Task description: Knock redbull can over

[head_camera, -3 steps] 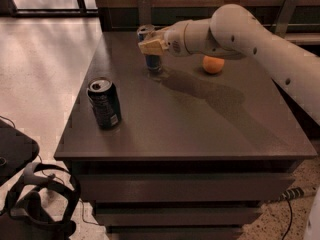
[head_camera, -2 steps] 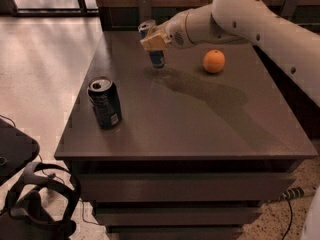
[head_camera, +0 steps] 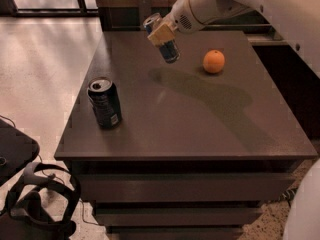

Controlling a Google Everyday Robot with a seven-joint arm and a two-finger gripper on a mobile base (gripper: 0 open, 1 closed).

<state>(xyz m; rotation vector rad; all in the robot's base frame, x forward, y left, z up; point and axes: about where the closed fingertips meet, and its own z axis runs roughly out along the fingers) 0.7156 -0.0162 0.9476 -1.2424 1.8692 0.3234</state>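
— Tilted since a moment ago, the redbull can [head_camera: 170,52] leans its top leftward; the gripper [head_camera: 161,34] has its jaws clamped on it.
— Where?
— Over the table's [head_camera: 180,134] rear, seemingly raised; orange [head_camera: 214,61] just right; dark can [head_camera: 105,103] upright front-left.

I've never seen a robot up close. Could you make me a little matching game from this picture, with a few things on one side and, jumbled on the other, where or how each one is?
Things:
1. redbull can
2. dark can
3. orange
4. hand

States:
A. resting on the table, toward its far side
B. closed on the slim can, above the far part of the table
C. standing upright on the table
D. tilted, in the air above the table top

Pairs: 1-D, 2-C, 3-A, 4-B.
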